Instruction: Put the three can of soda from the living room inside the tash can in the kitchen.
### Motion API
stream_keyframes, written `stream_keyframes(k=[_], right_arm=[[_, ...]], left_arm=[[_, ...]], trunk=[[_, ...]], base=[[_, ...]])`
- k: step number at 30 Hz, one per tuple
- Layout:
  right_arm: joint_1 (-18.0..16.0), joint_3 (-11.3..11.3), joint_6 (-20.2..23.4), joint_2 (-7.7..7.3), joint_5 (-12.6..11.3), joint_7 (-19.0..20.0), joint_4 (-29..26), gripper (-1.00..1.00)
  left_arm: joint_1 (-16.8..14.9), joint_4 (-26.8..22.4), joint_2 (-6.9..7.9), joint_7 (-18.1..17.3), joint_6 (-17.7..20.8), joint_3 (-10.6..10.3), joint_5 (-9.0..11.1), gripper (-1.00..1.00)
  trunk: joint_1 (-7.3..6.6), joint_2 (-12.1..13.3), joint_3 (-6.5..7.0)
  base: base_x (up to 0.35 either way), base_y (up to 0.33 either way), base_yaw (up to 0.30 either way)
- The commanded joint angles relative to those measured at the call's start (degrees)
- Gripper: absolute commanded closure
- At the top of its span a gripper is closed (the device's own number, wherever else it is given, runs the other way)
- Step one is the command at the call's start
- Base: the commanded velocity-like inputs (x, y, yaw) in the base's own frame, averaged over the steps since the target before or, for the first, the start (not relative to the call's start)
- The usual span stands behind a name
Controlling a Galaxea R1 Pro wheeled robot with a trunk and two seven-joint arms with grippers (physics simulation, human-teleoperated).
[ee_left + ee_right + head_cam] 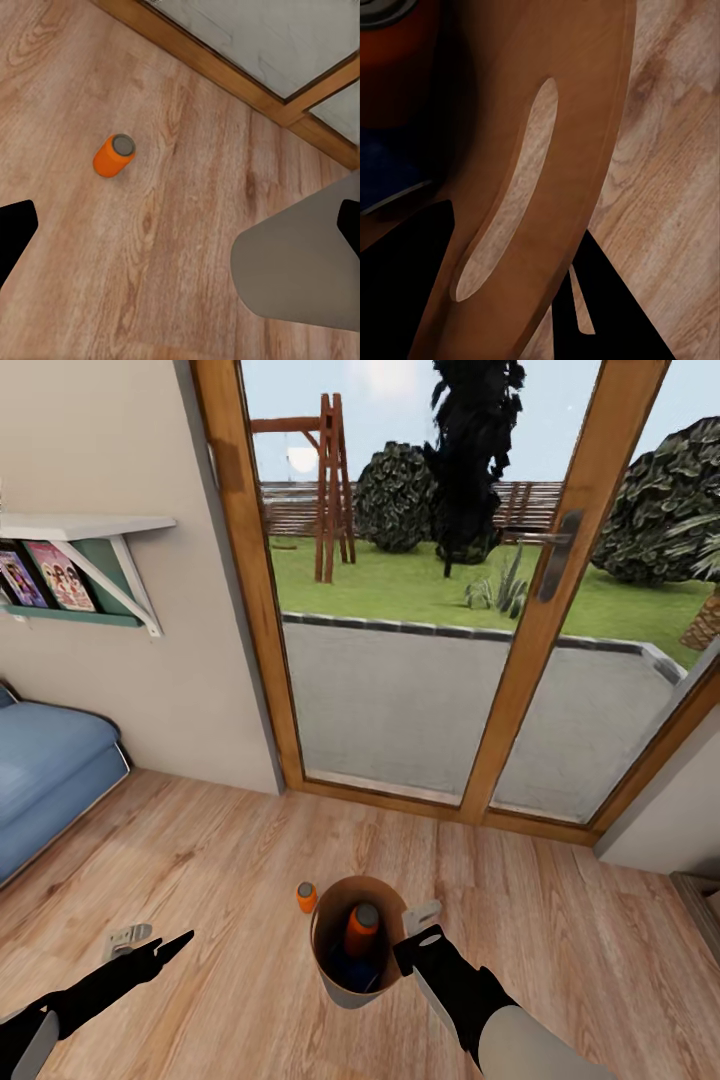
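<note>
Two cans sit inside the bin — an orange can upright and a blue can low beside it. My right gripper pinches the bin's rim, one finger inside the brown wall and one outside. A third can, also orange, lies on the wood floor just beside the bin, on the side toward the glass doors. My left gripper hovers empty over the floor with fingers spread wide.
</note>
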Motion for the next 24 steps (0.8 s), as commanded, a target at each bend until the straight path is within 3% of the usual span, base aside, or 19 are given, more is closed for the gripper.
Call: stream_keyframes(k=[1,24], right_arm=[[-0.02,-0.03,-0.07,0.01,-0.06,0.51,-0.05,1.0],[-0.02,-0.03,-0.14,0.01,-0.03,0.51,-0.04,1.0]], left_arm=[[0.0,0.01,0.0,0.0,0.0,-0.02,0.0,-1.0],[0.0,0.01,0.0,0.0,-0.05,-0.01,0.0,-1.0]], trunk=[[0.0,0.0,0.1],[0.0,0.0,2.25]], base=[[0.0,0.0,0.0],[0.0,0.0,-0.021]])
